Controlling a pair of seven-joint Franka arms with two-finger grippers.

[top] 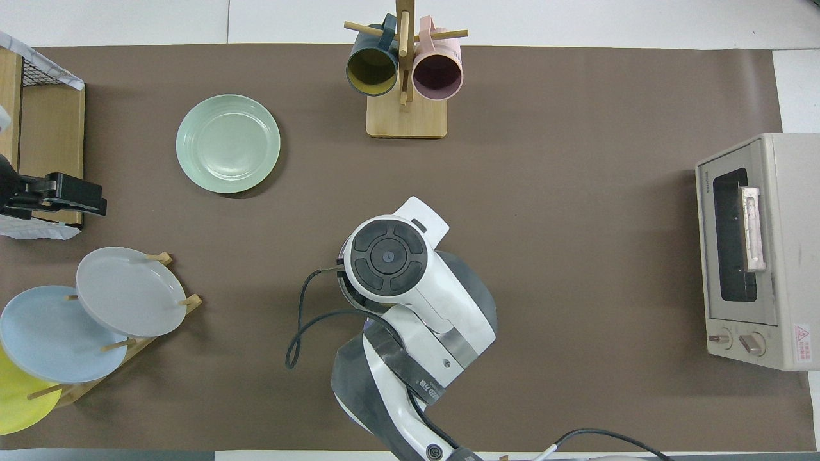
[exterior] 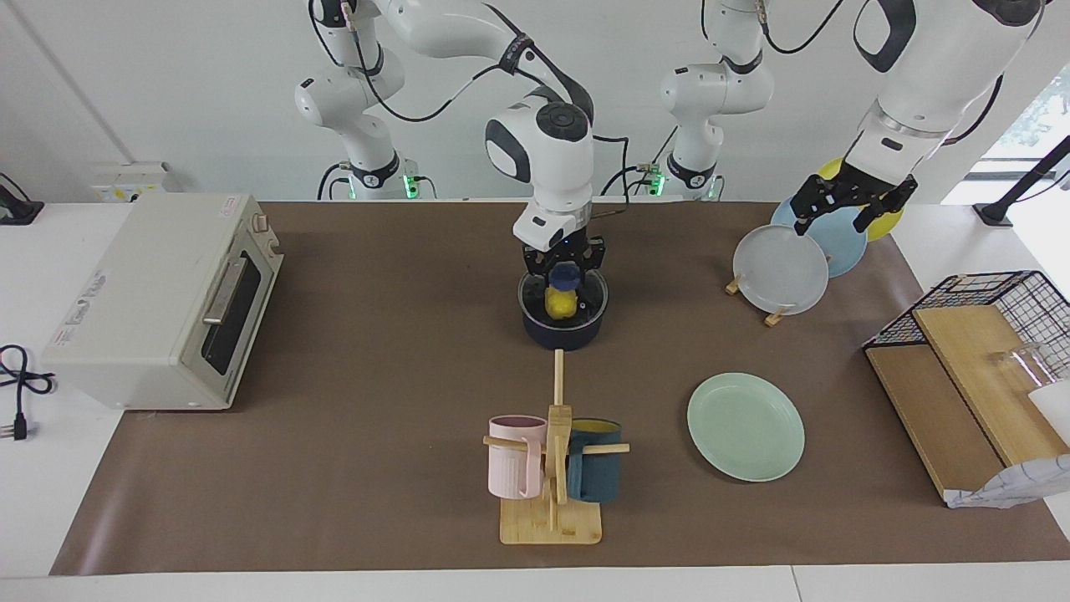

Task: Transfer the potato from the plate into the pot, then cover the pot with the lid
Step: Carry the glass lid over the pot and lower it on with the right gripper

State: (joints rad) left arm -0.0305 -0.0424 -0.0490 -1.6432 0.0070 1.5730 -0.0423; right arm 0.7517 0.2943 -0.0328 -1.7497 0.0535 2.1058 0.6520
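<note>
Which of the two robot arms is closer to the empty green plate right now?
Neither is close; the left gripper looks somewhat nearer. It hangs open over the plate rack, toward the plate's end of the table. The right gripper is at mid-table, shut on the lid's knob over the pot.

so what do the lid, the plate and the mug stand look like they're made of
The lid: clear glass, since the yellow potato shows through it. The plate: glossy mint plastic or melamine, hard to tell which. The mug stand: pale, light-grained wood, likely bamboo.
</note>
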